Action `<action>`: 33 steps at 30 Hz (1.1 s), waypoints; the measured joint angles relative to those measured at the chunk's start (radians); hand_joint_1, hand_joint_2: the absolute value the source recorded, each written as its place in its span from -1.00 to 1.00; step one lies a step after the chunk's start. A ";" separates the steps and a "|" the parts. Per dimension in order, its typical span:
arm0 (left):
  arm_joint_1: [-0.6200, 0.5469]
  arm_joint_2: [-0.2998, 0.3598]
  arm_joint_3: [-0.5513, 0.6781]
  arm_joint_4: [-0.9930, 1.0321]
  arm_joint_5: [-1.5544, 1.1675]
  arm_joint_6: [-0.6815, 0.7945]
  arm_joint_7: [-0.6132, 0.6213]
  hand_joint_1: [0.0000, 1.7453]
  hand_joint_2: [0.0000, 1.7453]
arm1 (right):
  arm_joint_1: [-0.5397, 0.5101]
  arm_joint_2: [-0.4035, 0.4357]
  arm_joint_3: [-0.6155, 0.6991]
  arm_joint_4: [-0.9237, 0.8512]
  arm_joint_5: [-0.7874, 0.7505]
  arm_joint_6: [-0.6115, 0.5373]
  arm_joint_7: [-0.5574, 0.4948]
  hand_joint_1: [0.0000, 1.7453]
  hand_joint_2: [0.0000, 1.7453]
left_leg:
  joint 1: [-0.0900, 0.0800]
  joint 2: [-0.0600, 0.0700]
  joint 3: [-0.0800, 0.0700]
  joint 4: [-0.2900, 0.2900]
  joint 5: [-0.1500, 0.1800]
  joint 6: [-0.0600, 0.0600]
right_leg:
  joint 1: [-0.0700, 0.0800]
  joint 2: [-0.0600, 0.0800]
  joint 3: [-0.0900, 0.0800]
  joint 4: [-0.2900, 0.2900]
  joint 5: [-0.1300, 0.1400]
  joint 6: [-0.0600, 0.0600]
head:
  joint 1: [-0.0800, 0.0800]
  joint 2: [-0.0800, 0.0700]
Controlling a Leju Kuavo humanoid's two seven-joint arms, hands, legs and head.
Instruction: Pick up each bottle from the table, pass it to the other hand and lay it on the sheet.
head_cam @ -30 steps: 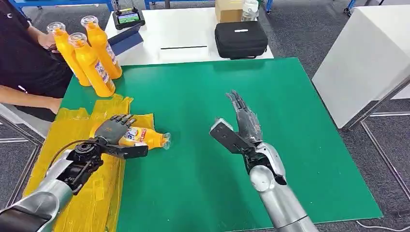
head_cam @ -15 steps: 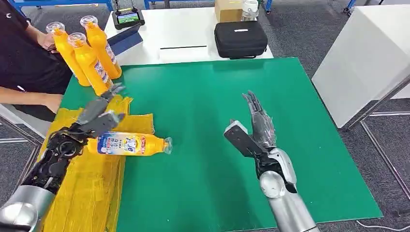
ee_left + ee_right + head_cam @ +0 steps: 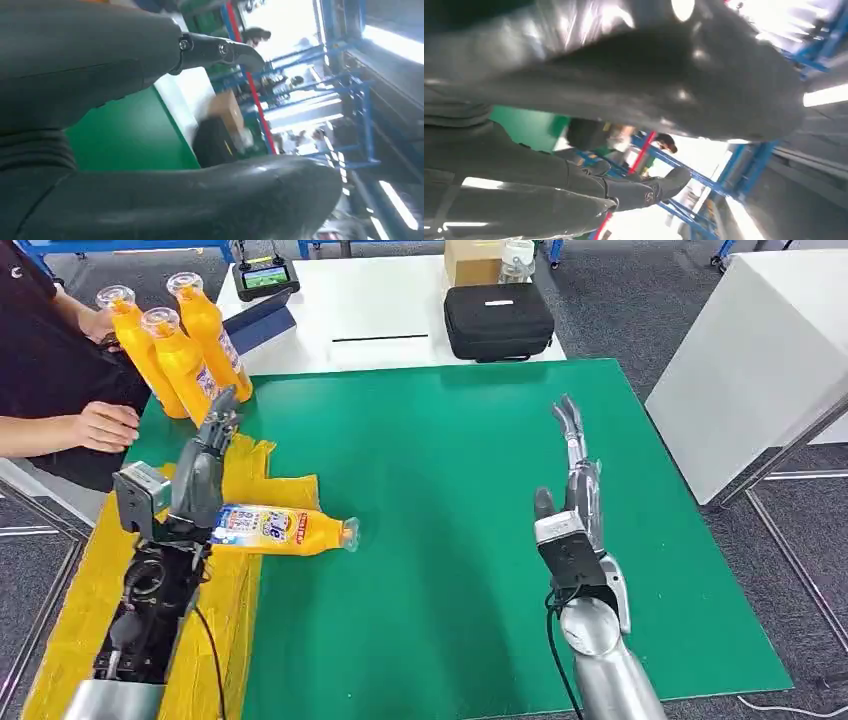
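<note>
An orange bottle [image 3: 283, 530] with a blue and white label lies on its side, its base on the yellow sheet [image 3: 100, 590] and its clear cap over the green mat. My left hand [image 3: 200, 470] is raised high above the bottle's base end, fingers straight and apart, holding nothing. My right hand [image 3: 573, 495] stands upright over the mat's right half, fingers extended, empty. Three more orange bottles [image 3: 185, 350] stand upright at the mat's far left corner. In the wrist views my left hand [image 3: 150, 75] and right hand [image 3: 574, 165] show spread fingers with nothing between them.
A person's hand [image 3: 105, 427] rests at the mat's left edge beside the standing bottles. A black case [image 3: 498, 320] and a cardboard box [image 3: 472, 260] sit on the white table [image 3: 380, 310] behind. Another white table [image 3: 760, 360] stands at the right.
My left hand rose away from the bottle; the bottle now lies on the sheet's edge. My right hand drew back to the right and turned upright.
</note>
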 measured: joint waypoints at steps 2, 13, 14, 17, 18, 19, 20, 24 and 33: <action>0.011 -0.030 -0.024 -0.011 0.008 0.008 0.002 -1.00 -1.00 | 0.000 0.002 -0.001 -0.016 -0.006 -0.003 -0.001 -1.00 -1.00 | 0.000 0.000 0.000 0.000 0.000 0.001 | 0.000 0.000 0.000 0.000 0.000 0.000 | 0.000 0.000; 0.051 -0.166 -0.116 -0.025 0.067 0.176 -0.006 -1.00 -1.00 | -0.009 0.058 -0.013 -0.070 -0.003 -0.061 -0.008 -1.00 -1.00 | 0.001 0.000 0.000 0.000 0.000 0.001 | 0.001 0.000 0.000 0.000 0.000 0.000 | 0.000 0.000; 0.056 -0.175 -0.124 -0.034 0.067 0.192 -0.003 -1.00 -1.00 | -0.009 0.068 -0.013 -0.074 0.019 -0.066 0.006 -1.00 -1.00 | 0.000 0.000 0.000 0.000 0.000 0.001 | 0.001 0.000 0.000 0.000 0.000 0.000 | 0.000 0.000; 0.067 -0.187 -0.133 -0.069 0.067 0.215 0.010 -1.00 -1.00 | -0.008 0.089 -0.011 -0.086 0.035 -0.064 0.024 -1.00 -1.00 | 0.000 0.000 0.000 0.000 0.000 0.001 | 0.001 0.000 0.000 0.000 0.000 0.000 | 0.000 0.000; 0.070 -0.189 -0.135 -0.079 0.068 0.215 0.014 -1.00 -1.00 | -0.008 0.093 -0.011 -0.088 0.034 -0.056 0.024 -1.00 -1.00 | 0.000 0.000 0.000 0.000 -0.001 0.001 | 0.001 0.000 0.000 0.000 0.000 0.000 | 0.000 0.000; 0.074 -0.189 -0.135 -0.087 0.068 0.214 0.016 -1.00 -1.00 | -0.008 0.096 -0.011 -0.090 0.032 -0.049 0.024 -1.00 -1.00 | 0.001 0.000 0.000 0.000 -0.001 0.001 | 0.001 0.000 0.000 0.000 0.000 0.000 | 0.000 0.000; 0.078 -0.190 -0.137 -0.095 0.068 0.211 0.018 -1.00 -1.00 | -0.008 0.100 -0.011 -0.092 0.026 -0.040 0.024 -1.00 -1.00 | 0.001 0.000 0.000 0.000 0.000 0.001 | 0.001 0.000 0.000 0.000 0.000 0.000 | 0.000 0.000; 0.084 -0.193 -0.143 -0.113 0.069 0.167 0.018 -1.00 -1.00 | -0.008 0.113 -0.011 -0.094 0.016 0.008 0.024 -1.00 -1.00 | 0.001 0.000 0.000 0.000 0.000 0.001 | 0.001 0.000 0.000 0.000 0.000 0.000 | 0.000 0.000; 0.087 -0.197 -0.146 -0.124 0.069 0.160 0.017 -1.00 -1.00 | -0.008 0.127 -0.011 -0.094 0.018 0.014 0.024 -1.00 -1.00 | 0.001 0.000 0.000 0.000 0.000 0.001 | 0.001 0.000 0.000 0.000 0.000 0.000 | 0.000 0.000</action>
